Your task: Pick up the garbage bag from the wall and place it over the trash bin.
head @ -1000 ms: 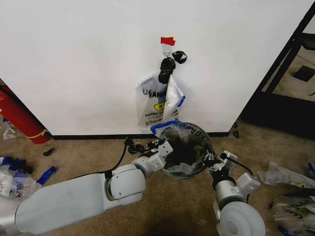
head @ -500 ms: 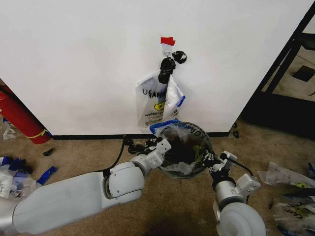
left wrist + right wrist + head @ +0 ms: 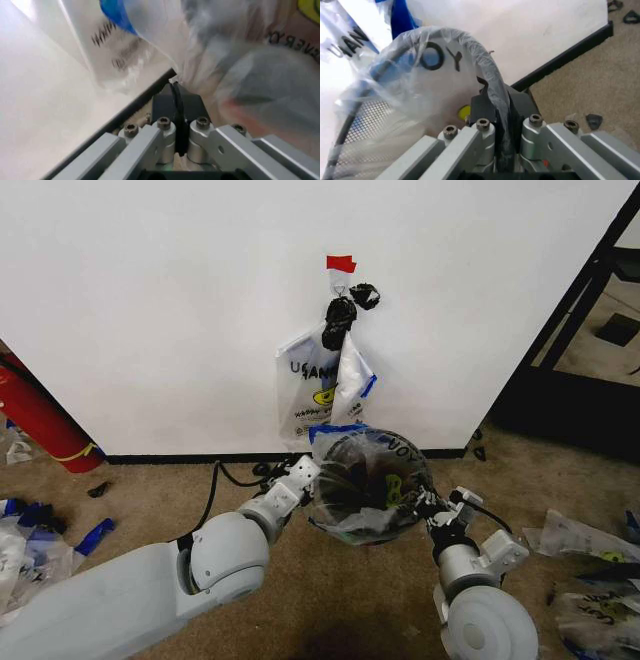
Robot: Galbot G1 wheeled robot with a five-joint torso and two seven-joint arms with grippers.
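- The garbage bag (image 3: 372, 480) is sitting draped over the trash bin (image 3: 368, 532), its crinkly translucent plastic stretched across the round rim, with black lettering showing on the far side and a blue edge at the rim nearest the wall (image 3: 150, 310).
- In the right wrist view the same garbage bag (image 3: 427, 86) is arching over the bin's wire rim (image 3: 350, 123), with big black letters and a small yellow mark showing through the film.
- The left gripper (image 3: 305, 472) is sitting at the bin's left side, and in its wrist view the left gripper (image 3: 176, 93) is pinching a fold of the garbage bag (image 3: 240, 71) between fingers drawn tight together.
- The right gripper (image 3: 428, 506) is sitting at the bin's right side; in its wrist view the right gripper (image 3: 492, 103) is clamping the bag's edge, with the fingers closed narrowly on the plastic.
- The trash bin is standing on the brown carpet (image 3: 350, 600), just in front of the black baseboard (image 3: 170, 457).
- A second printed bag (image 3: 318, 385) is hanging on the wall directly behind the bin, under a black knotted clump (image 3: 345, 310) and a red tape strip (image 3: 341, 263).
- A red cylinder (image 3: 35, 420) is leaning against the wall far to the left.
- Loose plastic bags (image 3: 590, 545) are lying on the carpet to the right, well apart from the bin.
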